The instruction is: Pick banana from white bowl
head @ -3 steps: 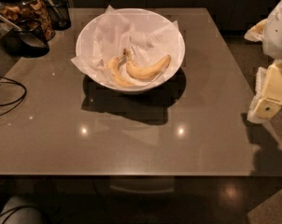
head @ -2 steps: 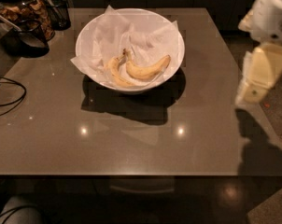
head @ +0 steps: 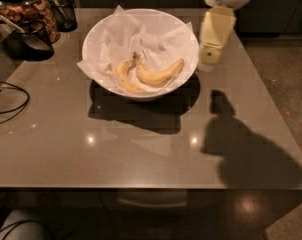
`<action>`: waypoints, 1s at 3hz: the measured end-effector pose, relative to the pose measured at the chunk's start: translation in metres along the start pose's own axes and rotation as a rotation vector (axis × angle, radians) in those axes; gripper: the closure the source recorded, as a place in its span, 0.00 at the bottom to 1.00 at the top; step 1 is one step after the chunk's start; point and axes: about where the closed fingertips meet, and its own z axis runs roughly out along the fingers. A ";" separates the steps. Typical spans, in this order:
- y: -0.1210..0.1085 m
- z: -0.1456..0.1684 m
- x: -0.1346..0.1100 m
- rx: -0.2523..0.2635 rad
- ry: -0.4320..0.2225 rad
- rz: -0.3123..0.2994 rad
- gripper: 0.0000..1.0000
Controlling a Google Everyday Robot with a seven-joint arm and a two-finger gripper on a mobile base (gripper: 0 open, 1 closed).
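Note:
The white bowl, lined with crumpled white paper, stands at the back middle of the grey table. In it lies the banana, plump and yellow, with its brownish stem pointing up-left. A thinner, more tightly curved banana lies to its left. My gripper hangs from the cream arm just right of the bowl's rim, above the table and apart from the banana.
Dark glass jars with snacks and a black cup stand at the back left. A black cable lies at the left edge. The table edge runs along the front and right; the arm's shadow falls on the right.
The arm has swung left from the table's right edge toward the bowl and now hangs beside its right rim. The bananas and bowl have not moved.

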 end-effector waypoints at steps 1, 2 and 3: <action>-0.007 0.001 -0.016 0.026 -0.031 -0.015 0.00; -0.006 0.018 -0.030 0.003 -0.050 -0.028 0.00; -0.003 0.033 -0.045 0.002 -0.040 -0.062 0.02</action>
